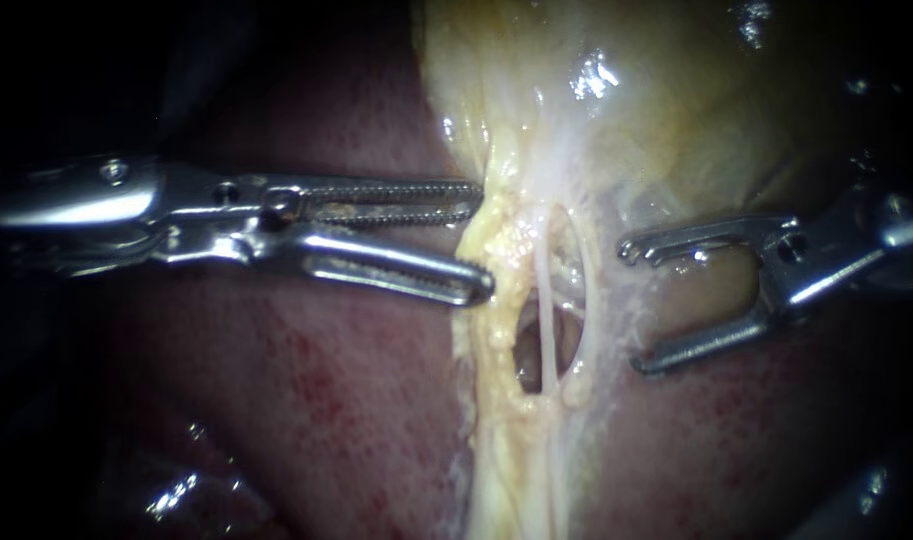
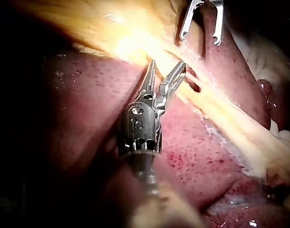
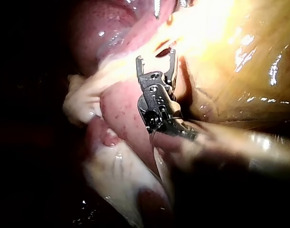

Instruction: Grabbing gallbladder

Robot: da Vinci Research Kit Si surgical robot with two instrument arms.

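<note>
The gallbladder (image 1: 636, 110) fills the upper middle of the endoscope view, pale yellow and wet, its top cut off and its right side lost in shadow. Below, it narrows to a fatty strip with a small window, crossed by a thin pale tube (image 1: 545, 300). The left instrument (image 1: 482, 240) has its serrated jaws parted, tips at that strip's edge with a clear gap between them and nothing clamped. The right instrument (image 1: 634, 305) holds its hooked jaws wide, just beside the strip, gripping nothing. The liver (image 1: 306, 390) lies dark red beneath; both shafts fade into darkness at the edges
</note>
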